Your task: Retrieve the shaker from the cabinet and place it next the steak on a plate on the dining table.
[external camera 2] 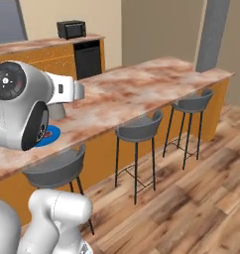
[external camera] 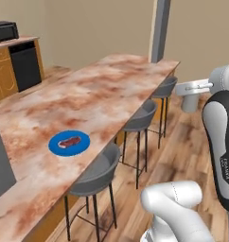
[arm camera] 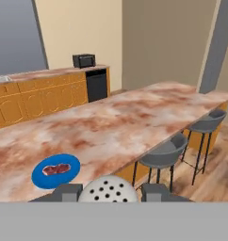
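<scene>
- shaker (arm camera: 109, 189) is sitting right between the robot's jaws (arm camera: 109, 192) in the hand view, you can see its pale holed cap from above with a dark finger tip (arm camera: 69, 191) hugging each side, so yeah, the jaws are clamped on it
- in the left base view the shaker (external camera: 189, 101) hangs off the hand out over the wooden floor (external camera: 182, 156), well clear of the bench (external camera: 64, 113)
- blue plate (external camera: 69, 142) lies on the marbled dining bench near its stool-side edge, with the steak (external camera: 69, 141) resting in the middle of it
- three grey stools along that edge, the nearest one (external camera: 95, 176) just beside the plate
- back counter with orange cabinets has a black toaster oven (arm camera: 84, 60) on top, dark dishwasher (arm camera: 96, 84) under it
</scene>
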You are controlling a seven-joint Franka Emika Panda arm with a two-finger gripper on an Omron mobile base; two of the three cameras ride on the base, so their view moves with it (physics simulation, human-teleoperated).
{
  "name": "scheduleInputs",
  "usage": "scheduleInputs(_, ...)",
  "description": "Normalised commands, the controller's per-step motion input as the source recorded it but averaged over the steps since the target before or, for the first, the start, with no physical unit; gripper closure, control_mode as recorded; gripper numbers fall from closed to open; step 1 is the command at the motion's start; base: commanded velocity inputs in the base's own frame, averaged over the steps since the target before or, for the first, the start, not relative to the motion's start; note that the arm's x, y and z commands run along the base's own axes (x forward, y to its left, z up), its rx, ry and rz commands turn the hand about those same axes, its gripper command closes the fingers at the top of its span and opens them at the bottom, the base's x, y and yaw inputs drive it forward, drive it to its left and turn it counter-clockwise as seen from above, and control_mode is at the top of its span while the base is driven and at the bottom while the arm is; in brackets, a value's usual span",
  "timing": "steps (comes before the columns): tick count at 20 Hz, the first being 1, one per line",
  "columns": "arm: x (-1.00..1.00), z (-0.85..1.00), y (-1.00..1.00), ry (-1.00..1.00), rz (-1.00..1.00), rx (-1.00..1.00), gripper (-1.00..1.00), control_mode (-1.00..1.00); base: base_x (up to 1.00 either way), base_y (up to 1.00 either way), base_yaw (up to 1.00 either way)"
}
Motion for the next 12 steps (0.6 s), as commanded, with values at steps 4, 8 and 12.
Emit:
scheduleInputs(4, 0.0, 0.0, 0.0, 0.0, 0.0, 0.0, 1.0, 1.0, 0.67, -0.25, 0.37)
scheduleInputs(8, 0.0, 0.0, 0.0, 0.0, 0.0, 0.0, 1.0, 1.0, 0.64, -0.23, 0.4)
scheduleInputs(12, 0.0, 0.0, 0.0, 0.0, 0.0, 0.0, 1.0, 1.0, 0.58, -0.15, 0.44)
